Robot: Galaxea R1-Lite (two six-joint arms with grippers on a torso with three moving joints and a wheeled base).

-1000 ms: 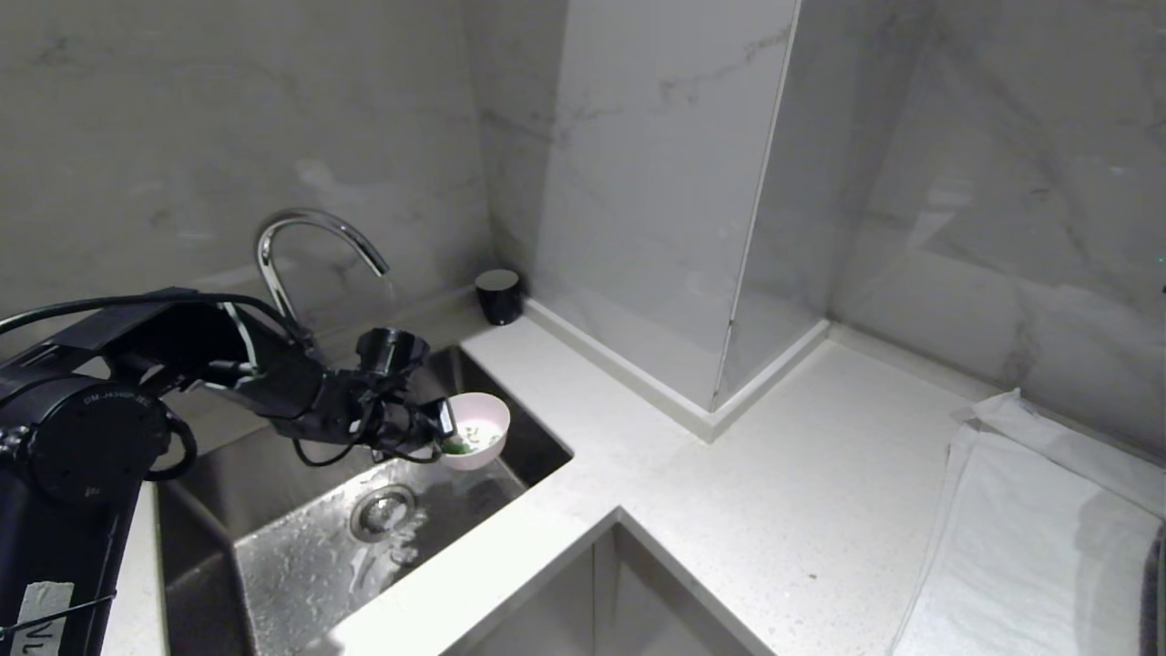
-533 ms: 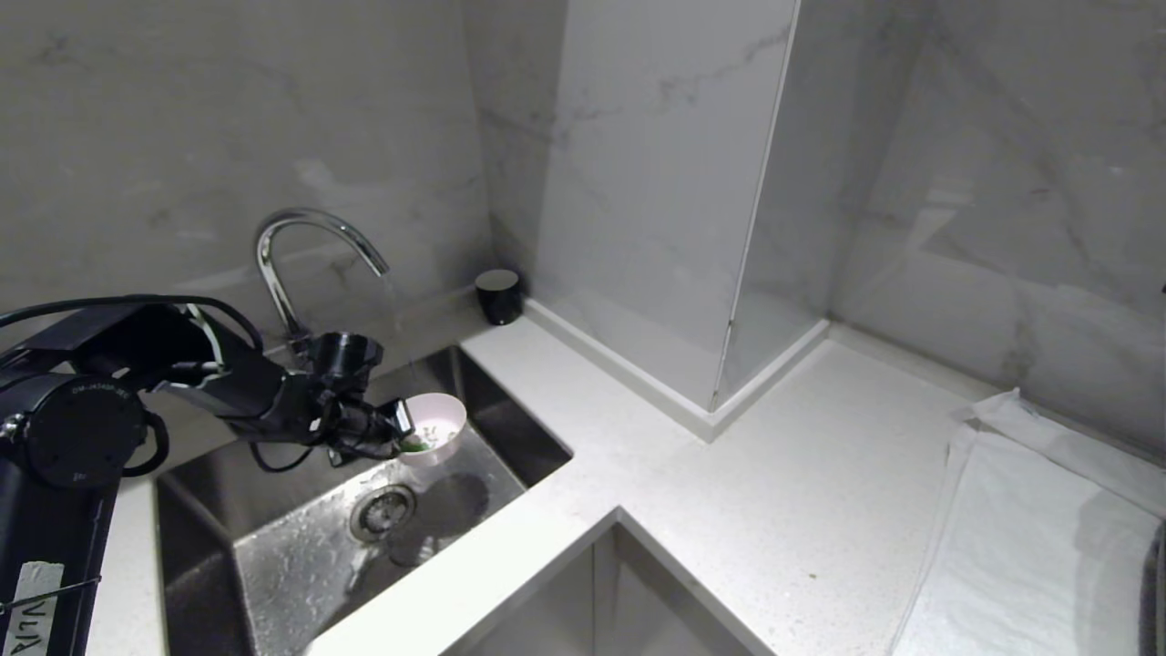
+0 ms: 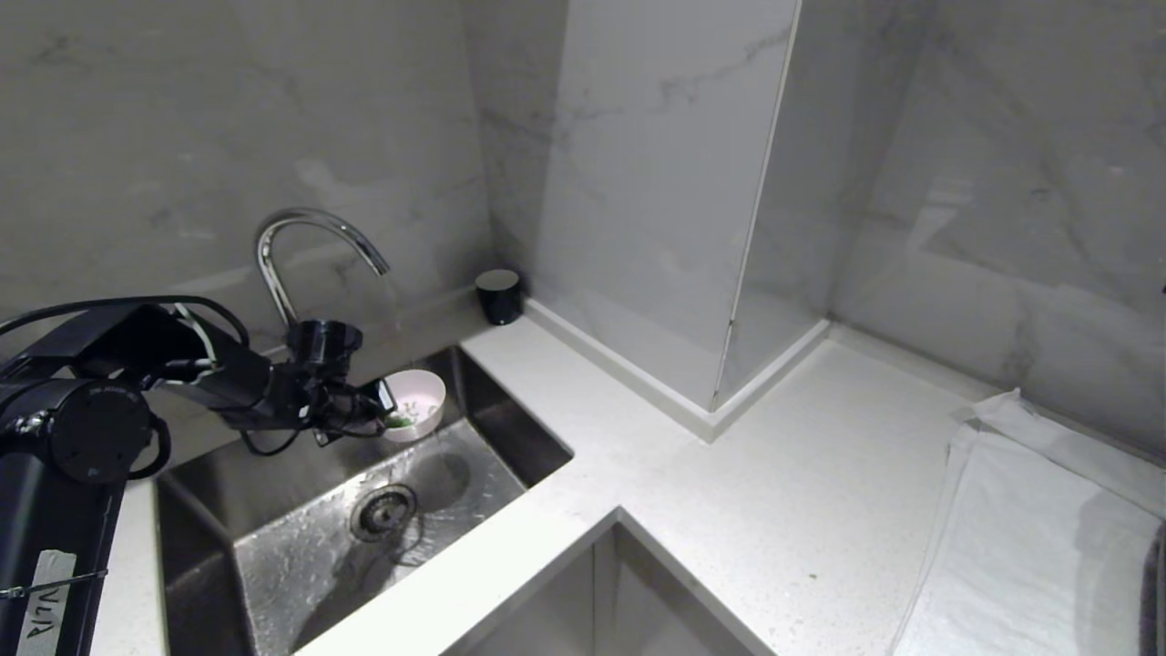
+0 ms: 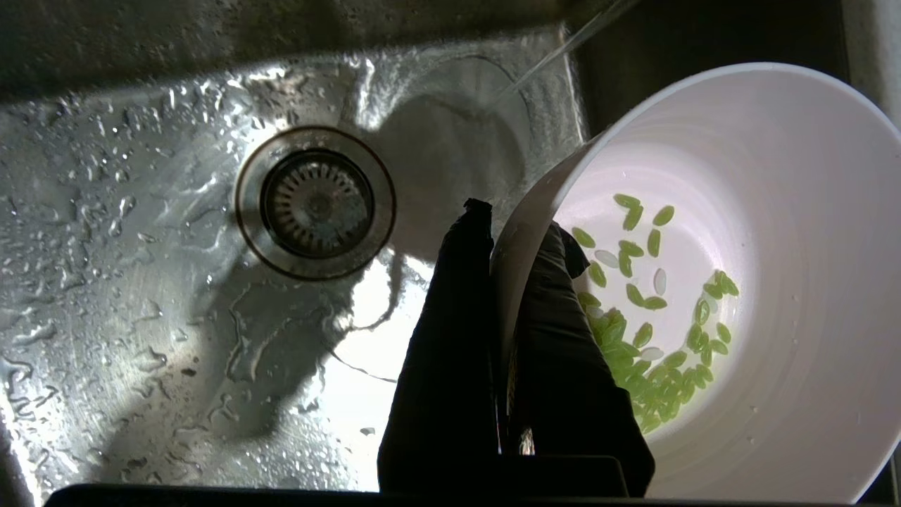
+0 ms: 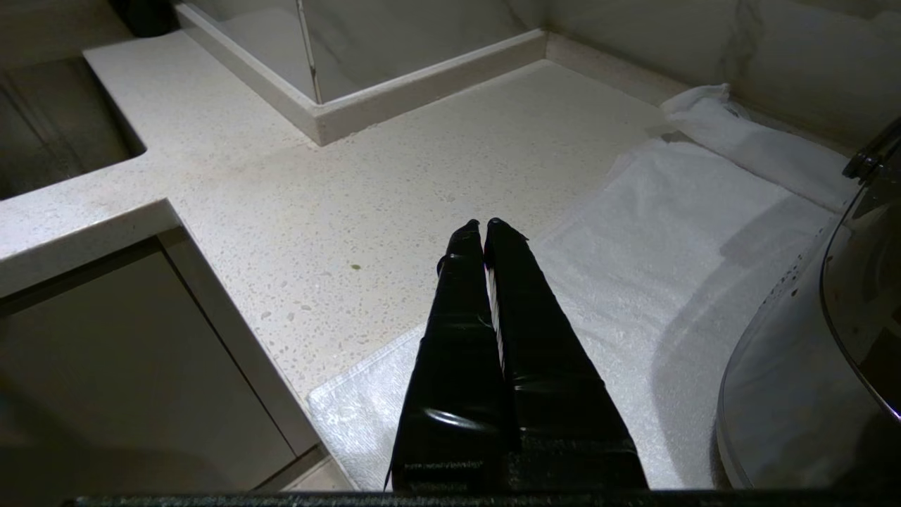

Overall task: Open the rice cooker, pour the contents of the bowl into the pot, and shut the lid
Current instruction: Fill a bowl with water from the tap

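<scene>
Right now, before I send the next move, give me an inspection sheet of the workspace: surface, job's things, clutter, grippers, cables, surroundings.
Surface: pale speckled countertop, with a white towel on its right side.
Job's things: bowl held tilted over the wet steel sink; green grains lie against its lower wall; rice cooker not seen in the head view.
Clutter: small black cup in the corner behind the sink.
Grippers: left gripper pinches the bowl's rim, one of its fingers inside; right gripper shut, empty, above the countertop.
Cables: black cable looped along the left arm.
Surroundings: marble-look walls; faucet running a thin stream.
</scene>
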